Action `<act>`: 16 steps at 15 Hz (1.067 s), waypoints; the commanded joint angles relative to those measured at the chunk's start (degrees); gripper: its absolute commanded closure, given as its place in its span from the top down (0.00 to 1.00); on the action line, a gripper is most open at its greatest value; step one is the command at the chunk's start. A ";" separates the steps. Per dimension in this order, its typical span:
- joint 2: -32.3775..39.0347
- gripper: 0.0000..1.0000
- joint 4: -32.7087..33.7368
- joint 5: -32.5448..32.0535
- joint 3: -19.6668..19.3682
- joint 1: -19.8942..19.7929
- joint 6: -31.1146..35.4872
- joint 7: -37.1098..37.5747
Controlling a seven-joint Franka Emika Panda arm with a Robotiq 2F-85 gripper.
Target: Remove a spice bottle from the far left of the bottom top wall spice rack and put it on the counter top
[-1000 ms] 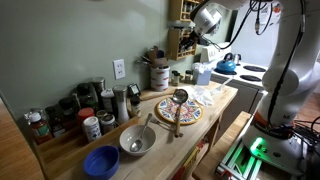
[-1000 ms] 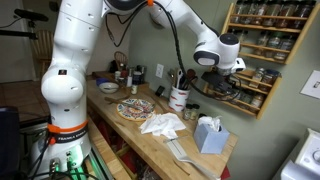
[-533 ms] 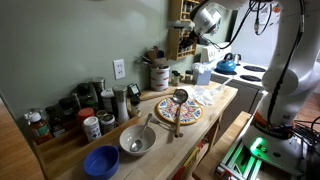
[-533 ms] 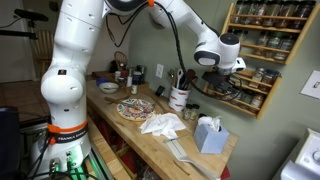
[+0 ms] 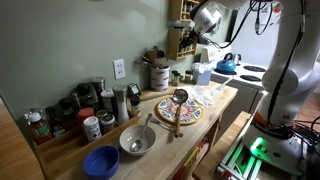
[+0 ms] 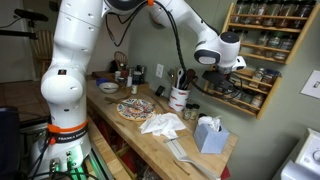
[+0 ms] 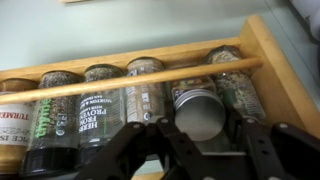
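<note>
In an exterior view, the counter top [image 5: 172, 143] lies low at left and the spice rack [image 5: 176, 40] hangs at upper right. In the wrist view, a turmeric jar [image 7: 15, 120] is leftmost. Further right, the gripper [image 7: 196, 128], narrowly parted, pinches a silver-lidded spice bottle [image 7: 195, 100] in the rack's row.

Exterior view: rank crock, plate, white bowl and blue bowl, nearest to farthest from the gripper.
The gripper is up at the rack.
1. Crock, against the wall, just below it.
2. Plate, mid counter.
3. White bowl, farther along, towards the camera.
4. Blue bowl, at the counter's near end.
</note>
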 commanded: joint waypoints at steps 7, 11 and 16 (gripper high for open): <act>-5.45 0.24 -3.30 -0.65 0.03 -0.72 -1.94 0.47; -7.18 0.24 -4.77 -1.09 -0.56 -0.52 -2.22 1.12; -9.45 0.24 -6.24 -0.98 -1.30 -0.38 -2.79 1.83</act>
